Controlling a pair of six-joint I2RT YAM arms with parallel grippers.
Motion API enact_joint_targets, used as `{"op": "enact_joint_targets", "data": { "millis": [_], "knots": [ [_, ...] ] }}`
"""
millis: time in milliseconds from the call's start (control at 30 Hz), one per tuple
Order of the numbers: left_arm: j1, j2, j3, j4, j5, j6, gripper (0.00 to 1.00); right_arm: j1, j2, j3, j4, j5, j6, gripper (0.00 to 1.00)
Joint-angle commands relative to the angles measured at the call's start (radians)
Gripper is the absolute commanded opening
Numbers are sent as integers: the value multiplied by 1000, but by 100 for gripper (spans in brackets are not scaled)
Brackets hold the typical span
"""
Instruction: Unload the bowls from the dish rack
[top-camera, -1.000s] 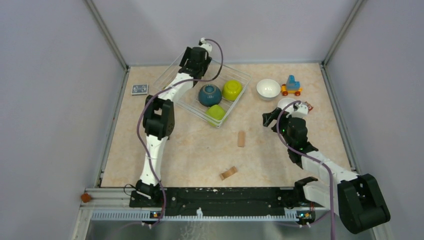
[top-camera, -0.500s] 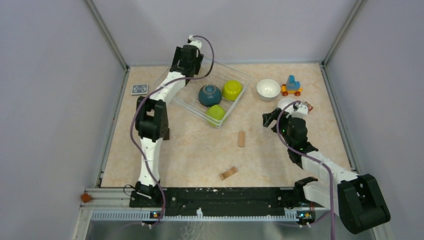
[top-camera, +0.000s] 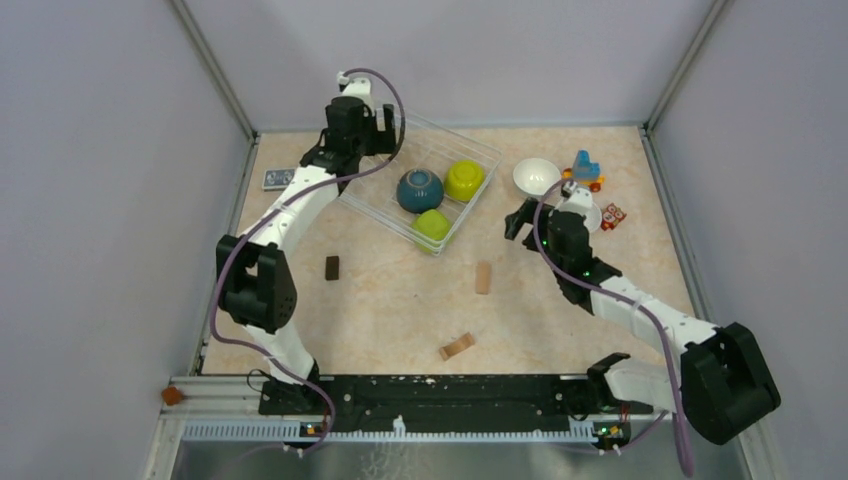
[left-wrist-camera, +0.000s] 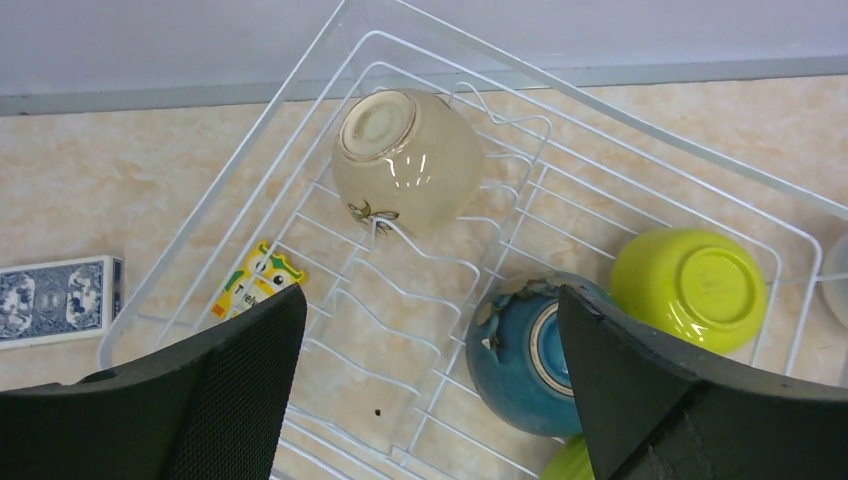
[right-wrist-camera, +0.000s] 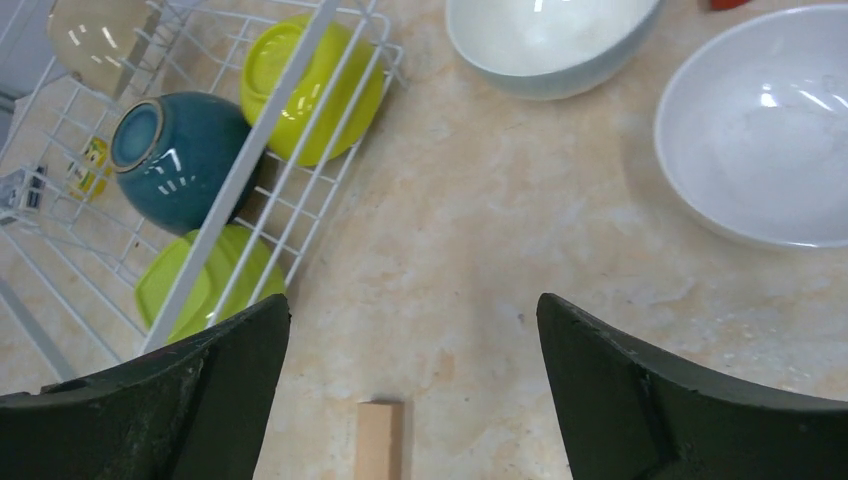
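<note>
There are six bowls in all. Four lie upside down in the single dish rack (left-wrist-camera: 390, 330), which stands at the far middle of the bench (top-camera: 390, 310). One beige bowl (left-wrist-camera: 405, 160) is in the rack's far-left part and one dark teal bowl (top-camera: 419, 189) is in its middle. One lime green bowl (top-camera: 464, 180) sits just right of the teal one, and a second lime green bowl (top-camera: 432, 225) is at the rack's near corner.

The other two bowls stand upright on the bench to the right of the rack. One white bowl (top-camera: 536, 177) is at the far side. A second white bowl (right-wrist-camera: 760, 130) is nearer and further right, partly covered by the right arm in the top view.

The left end effector (left-wrist-camera: 430, 300) hangs above the rack's far-left part, released, its two fingers spread wide with nothing between them. The right end effector (right-wrist-camera: 412, 305) hangs over bare bench between the rack and the white bowls, also released and empty.

Loose items on the bench:
- Two pale wooden blocks, one (top-camera: 483, 277) near the rack's near corner and one (top-camera: 457, 346) nearer the arm bases.
- One dark brown block (top-camera: 331, 267).
- One deck of cards (top-camera: 278, 178) left of the rack.
- One toy vehicle (top-camera: 583, 170) at the far right.
</note>
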Motion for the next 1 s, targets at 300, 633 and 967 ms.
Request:
{"op": "enact_joint_targets", "data": {
  "millis": [300,633,967],
  "knots": [
    [-21,-102,-201,165,229,-168,99,129,131,288,-219,48,-41,93],
    [-51,-87,-300,227,283,-187,81,242,264,413,-278,76,5,87],
    [-80,-26,-265,203,300,-147,80,243,394,504,-274,74,95,75]
  ]
}}
